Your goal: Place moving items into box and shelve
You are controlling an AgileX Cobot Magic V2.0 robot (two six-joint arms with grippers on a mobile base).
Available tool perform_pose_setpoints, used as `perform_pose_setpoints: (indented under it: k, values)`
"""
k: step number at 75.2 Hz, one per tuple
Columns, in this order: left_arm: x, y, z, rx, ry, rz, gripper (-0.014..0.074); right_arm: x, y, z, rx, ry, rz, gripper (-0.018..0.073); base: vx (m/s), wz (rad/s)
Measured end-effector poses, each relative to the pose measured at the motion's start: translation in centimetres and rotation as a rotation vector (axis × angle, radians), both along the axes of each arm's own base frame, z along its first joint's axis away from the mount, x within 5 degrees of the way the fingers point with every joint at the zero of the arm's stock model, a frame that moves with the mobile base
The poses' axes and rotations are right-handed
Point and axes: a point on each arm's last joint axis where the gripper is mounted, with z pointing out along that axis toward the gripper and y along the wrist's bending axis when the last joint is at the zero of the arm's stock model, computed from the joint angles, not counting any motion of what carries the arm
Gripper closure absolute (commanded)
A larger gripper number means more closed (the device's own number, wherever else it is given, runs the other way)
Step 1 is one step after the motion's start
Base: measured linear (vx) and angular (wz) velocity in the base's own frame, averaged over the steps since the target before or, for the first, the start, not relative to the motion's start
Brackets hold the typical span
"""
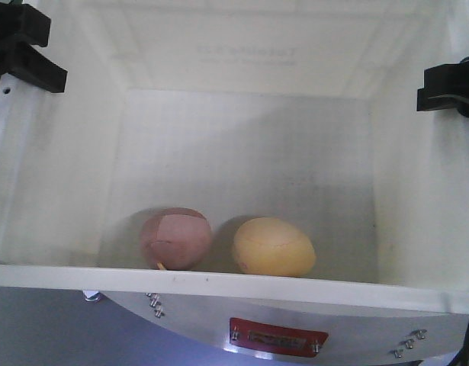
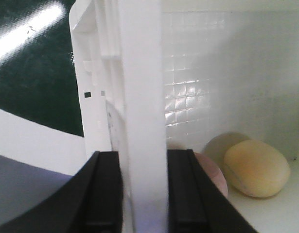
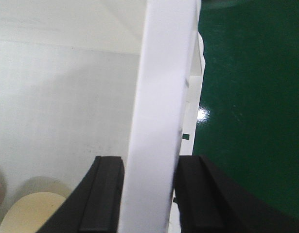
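1. Black fingers (image 2: 105, 194) of the left gripper (image 2: 143, 162) are clamped on the box's (image 1: 219, 284) left side wall, one inside, one outside.
2. Same deal with the right gripper (image 3: 151, 165), pinching the box's right wall. Gripping both sides makes sense, a tote this big needs two arms to stay level.
3. Inside the box, the pinkish-brown toy (image 1: 175, 238) and the pale yellow toy (image 1: 274, 246) lie side by side on its floor, up against the wall nearest the robot.
4. Packing looks done to me, so getting it onto the shelf is what's left.
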Motion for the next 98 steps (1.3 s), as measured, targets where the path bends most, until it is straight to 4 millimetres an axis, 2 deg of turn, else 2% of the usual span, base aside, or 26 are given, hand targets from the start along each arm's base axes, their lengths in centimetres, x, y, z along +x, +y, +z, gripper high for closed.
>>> perform_pose_setpoints:
  k: [42, 98]
  values:
    - [-0.01, -0.02, 0.00, -0.002, 0.001, -0.001, 0.0599, -0.01, -0.01, -0.01, -0.001, 0.001, 0.000, 0.0565, -0.15, 0.30]
    - [0.00, -0.01, 0.00, -0.002, 0.000, -0.001, 0.0599, 0.00, -0.01, 0.00, -0.001, 0.000, 0.000, 0.0565, -0.16, 0.62]
